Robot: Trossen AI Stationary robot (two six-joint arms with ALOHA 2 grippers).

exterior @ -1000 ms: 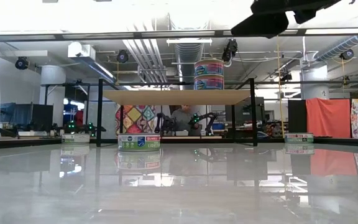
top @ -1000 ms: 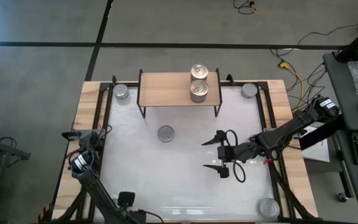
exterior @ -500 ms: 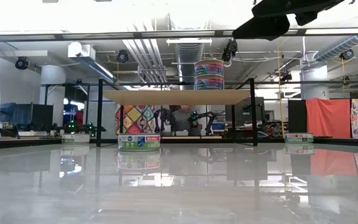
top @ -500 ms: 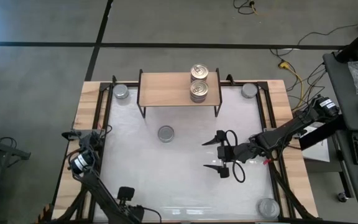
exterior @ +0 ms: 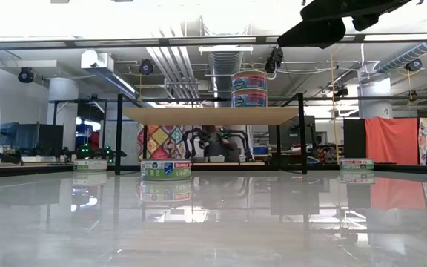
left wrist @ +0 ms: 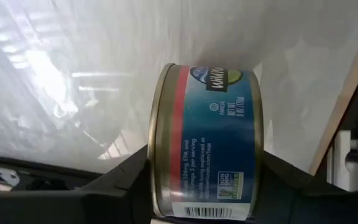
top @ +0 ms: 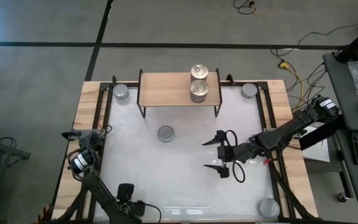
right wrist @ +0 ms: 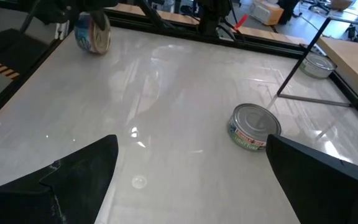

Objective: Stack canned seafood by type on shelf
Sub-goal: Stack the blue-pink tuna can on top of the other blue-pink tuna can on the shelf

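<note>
The light-wood shelf stands at the table's far edge and bears a stack of two tins, also seen in the low view. A silver-lidded tin rests on its base mid-table. My left gripper is over the table's near-left part, shut on a blue-labelled, gold-rimmed tin. My right gripper hovers open right of the table's middle, a short way right of and nearer than the loose tin. My left gripper pinches the blue-labelled tin between its two fingers, one against the gold lid end and the other against the opposite flat end. The tin is turned on its side in the hold, label wall toward the wrist camera. It appears lifted off the tabletop.
More tins stand in the far-left corner, the far-right corner and the near-right corner. The shelf's black legs stand on the table's far part. The white tabletop has a wood rim.
My left arm has shifted slightly at the near-left of the table, its lower joint drawing a little toward the far edge. Its gripper has closed on the tin. My right gripper has stayed still and open.
</note>
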